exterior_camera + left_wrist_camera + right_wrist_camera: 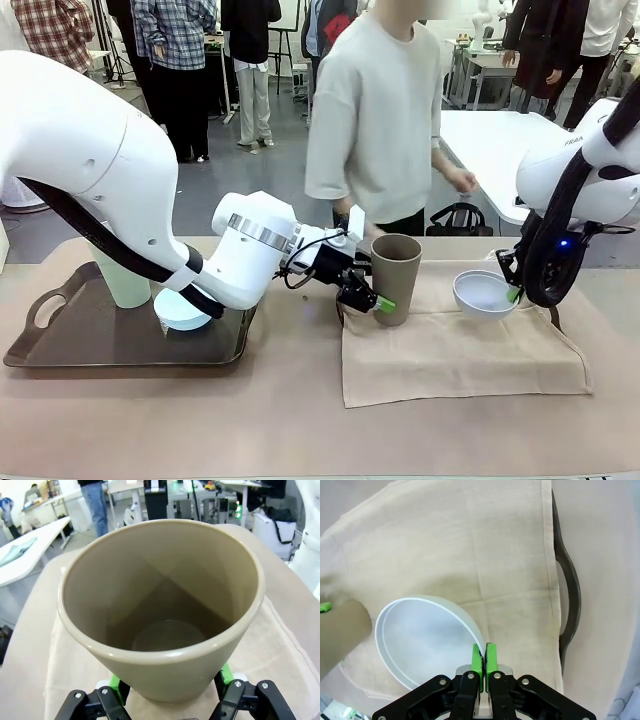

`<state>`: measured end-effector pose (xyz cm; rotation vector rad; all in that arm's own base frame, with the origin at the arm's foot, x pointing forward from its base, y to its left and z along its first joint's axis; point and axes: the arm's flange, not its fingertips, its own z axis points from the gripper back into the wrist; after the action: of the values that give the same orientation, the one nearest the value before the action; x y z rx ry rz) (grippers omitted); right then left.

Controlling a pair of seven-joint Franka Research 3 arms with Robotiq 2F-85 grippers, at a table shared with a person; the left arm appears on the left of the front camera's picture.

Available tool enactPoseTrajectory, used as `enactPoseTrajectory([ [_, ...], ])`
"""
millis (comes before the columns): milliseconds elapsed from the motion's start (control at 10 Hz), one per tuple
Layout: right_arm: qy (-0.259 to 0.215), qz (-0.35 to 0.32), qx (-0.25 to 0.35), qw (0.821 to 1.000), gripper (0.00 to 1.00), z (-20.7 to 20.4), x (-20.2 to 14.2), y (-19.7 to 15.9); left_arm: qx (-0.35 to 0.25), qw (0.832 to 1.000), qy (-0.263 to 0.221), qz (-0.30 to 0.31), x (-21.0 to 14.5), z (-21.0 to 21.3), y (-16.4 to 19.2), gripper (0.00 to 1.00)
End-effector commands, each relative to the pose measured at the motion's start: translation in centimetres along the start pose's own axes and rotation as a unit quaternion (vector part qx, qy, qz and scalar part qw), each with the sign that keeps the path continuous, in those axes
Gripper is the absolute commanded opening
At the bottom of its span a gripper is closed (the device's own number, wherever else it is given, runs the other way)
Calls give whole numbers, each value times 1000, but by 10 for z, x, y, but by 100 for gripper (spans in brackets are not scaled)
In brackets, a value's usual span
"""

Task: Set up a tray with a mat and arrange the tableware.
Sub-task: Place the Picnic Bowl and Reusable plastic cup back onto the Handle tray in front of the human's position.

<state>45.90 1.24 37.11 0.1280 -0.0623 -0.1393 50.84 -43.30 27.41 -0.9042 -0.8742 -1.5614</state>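
Observation:
A matte brown tumbler [397, 275] [165, 605] stands upright on the left part of the beige mat [450, 355] [470, 545]. My left gripper [372, 299] [170, 692] is shut on its lower part, a green pad on each side. My right gripper [513, 293] [484, 656] is shut on the rim of the bluish-white bowl [483, 293] [420, 635], which is over the mat's right part. The mat lies over a dark tray whose handle [570, 595] sticks out beside it. A pale green tumbler [125, 285] and a light blue bowl [182, 312] sit on another dark tray [90, 340] at the left.
A person [385, 120] stands at the far side of the table, one hand [462, 180] held at waist height. My left arm stretches over the left tray. The tabletop in front of the mat is bare.

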Motion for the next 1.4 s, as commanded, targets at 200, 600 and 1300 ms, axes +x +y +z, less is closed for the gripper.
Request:
enactPoseTrajectory([
  [200, -8, 3, -9, 1000, 64, -9, 9, -2, -11, 999, -4, -33, 3, 3, 2, 100],
  [600, 0, -5, -20, 1000, 100, -10, 9, -11, -12, 1000, 18, -22, 6, 6, -1, 100],
  [1300, -27, -2, -24, 999, 68, 68, -27, -33, 29, 969, 202, 135, 46, 68, -31, 100],
])
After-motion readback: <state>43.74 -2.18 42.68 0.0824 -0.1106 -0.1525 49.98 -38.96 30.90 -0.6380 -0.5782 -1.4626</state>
